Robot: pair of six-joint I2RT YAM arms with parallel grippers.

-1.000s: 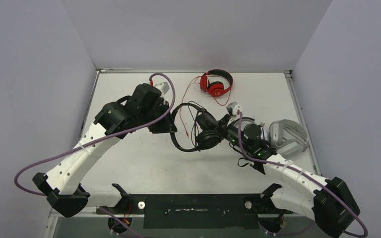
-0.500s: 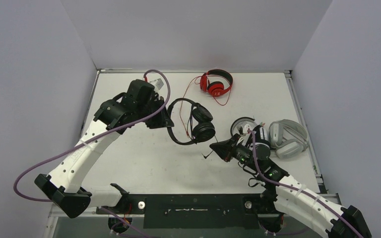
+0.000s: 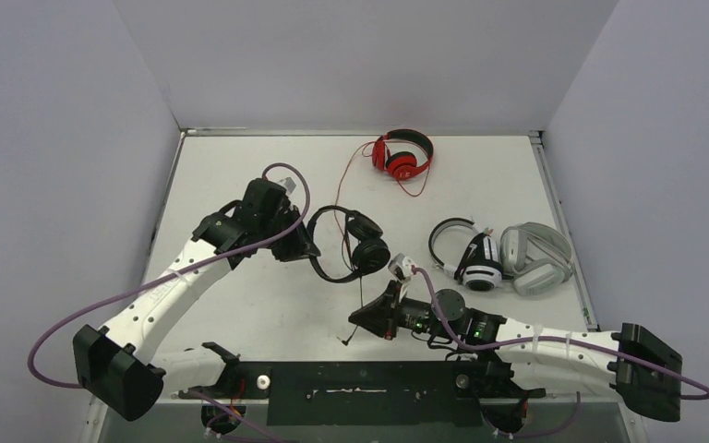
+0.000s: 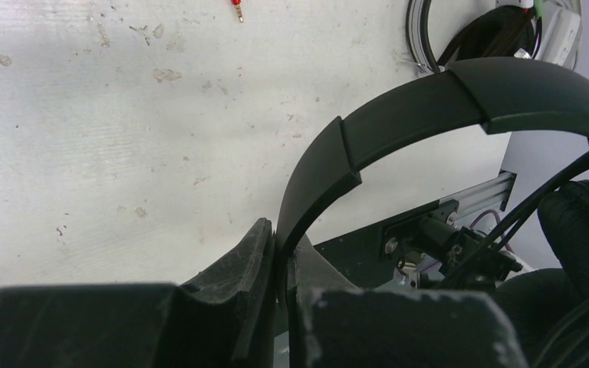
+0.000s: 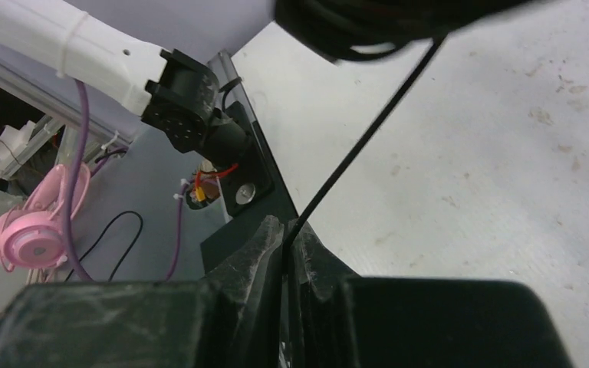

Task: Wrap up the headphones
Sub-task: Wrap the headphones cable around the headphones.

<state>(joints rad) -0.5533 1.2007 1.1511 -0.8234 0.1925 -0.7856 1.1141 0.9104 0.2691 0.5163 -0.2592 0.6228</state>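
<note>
Two grips show in the top view. The left gripper [image 3: 306, 250] is clamped on the black headphones [image 3: 355, 247] near the middle of the table [image 3: 240, 314]. The right gripper [image 3: 360, 319] is pinched on the cable [image 3: 362, 292], which runs taut from an earcup [image 3: 370, 256] down to it, with the plug [image 3: 344, 342] trailing beyond. The red set [image 3: 403, 155], white-and-black set [image 3: 476, 263] and grey set [image 3: 537, 258] lie apart from them.

To wrap well, the right arm should lead the cable round the set in even turns under light tension.

In the left wrist view, the jaws are closed on the band [image 4: 399, 107] edge-on. That hold must be firm, or the set may swivel.

In the right wrist view, the cable passes between closed fingers [image 5: 264, 249]. A harder pull could jerk the set loose.
</note>
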